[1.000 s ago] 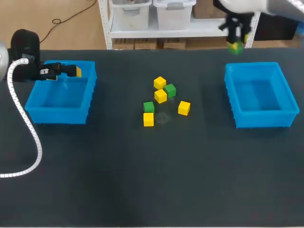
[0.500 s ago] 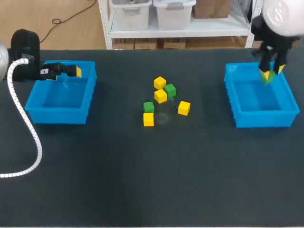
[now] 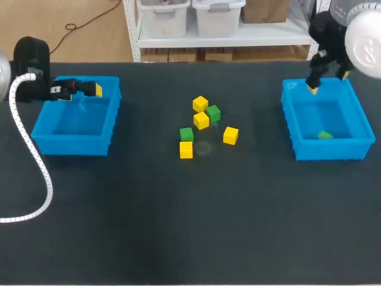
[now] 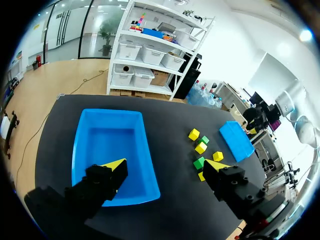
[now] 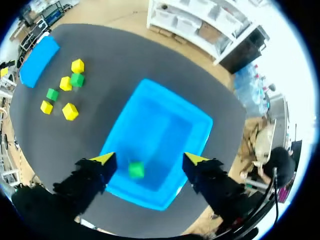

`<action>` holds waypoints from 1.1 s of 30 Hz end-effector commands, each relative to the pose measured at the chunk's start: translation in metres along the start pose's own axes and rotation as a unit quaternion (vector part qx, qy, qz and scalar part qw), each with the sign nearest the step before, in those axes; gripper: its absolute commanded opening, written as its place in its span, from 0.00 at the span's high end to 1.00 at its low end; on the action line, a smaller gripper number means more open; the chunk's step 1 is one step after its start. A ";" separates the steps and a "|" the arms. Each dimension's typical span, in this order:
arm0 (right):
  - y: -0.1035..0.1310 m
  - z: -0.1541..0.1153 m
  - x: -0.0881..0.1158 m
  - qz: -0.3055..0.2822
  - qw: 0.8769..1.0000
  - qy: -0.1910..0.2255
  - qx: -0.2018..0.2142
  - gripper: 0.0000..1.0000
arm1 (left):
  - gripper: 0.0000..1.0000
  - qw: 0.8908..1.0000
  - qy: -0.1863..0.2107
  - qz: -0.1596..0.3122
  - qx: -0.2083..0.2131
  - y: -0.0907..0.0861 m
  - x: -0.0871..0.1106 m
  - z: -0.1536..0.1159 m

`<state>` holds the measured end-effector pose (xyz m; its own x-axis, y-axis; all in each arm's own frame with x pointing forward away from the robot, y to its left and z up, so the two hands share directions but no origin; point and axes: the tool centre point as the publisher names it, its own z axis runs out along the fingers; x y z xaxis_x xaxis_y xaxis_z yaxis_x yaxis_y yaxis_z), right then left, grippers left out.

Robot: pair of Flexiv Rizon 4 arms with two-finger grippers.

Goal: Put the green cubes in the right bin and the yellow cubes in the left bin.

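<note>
right pincer: wide, empty; hangs above the far rim of the right bin
left pincer: wide, empty; over the far side of the left bin
binned green cube: loose on the right bin's floor, towards the near wall, below the right pincer, touching neither finger
far green cube: mid-desk, tight beside the middle yellow cube; can't tell if they touch
near green cube: just behind the near yellow cube
other yellows: far yellow cube at the back of the cluster; side yellow cube a little apart, on the right-bin side
desk: dark, holds both bins with the cluster between them
progress (guess): one green binned, two greens and four yellows to go; no cube seen in the left bin
key relation: the cluster lies to the right pincer's left and closer to the robot; the far green cube is the green nearer that pincer, so the right arm suits it. Cubes have no long axis but most sit skewed to the desk edges, and the yellow neighbour crowds one face
</note>
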<state>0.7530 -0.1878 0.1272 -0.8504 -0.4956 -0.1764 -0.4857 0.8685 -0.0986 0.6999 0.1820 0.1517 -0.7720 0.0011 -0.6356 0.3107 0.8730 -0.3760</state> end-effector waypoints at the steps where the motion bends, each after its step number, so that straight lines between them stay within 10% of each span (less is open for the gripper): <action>1: 0.016 -0.010 -0.032 -0.032 0.999 -0.030 0.002 0.00 | 0.00 1.000 -0.003 0.001 0.006 0.002 0.001 0.000; 16: 0.124 0.018 -0.189 -0.207 0.974 -0.061 -0.066 0.00 | 0.00 1.000 -0.003 0.001 0.006 0.002 0.001 0.000; 24: 0.159 0.033 -0.214 -0.258 0.961 -0.049 -0.086 0.00 | 0.00 1.000 -0.003 0.001 0.006 0.002 0.001 0.000; 33: 0.161 0.043 -0.197 -0.373 0.923 -0.014 -0.089 0.00 | 0.00 1.000 -0.003 0.001 0.006 0.002 0.001 0.000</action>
<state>0.8477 0.0475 0.1012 -0.3051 -0.9289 -0.2098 -0.9381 0.3311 -0.1018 0.6999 0.1820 0.1517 -0.7720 0.0010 -0.6356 0.3107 0.8730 -0.3760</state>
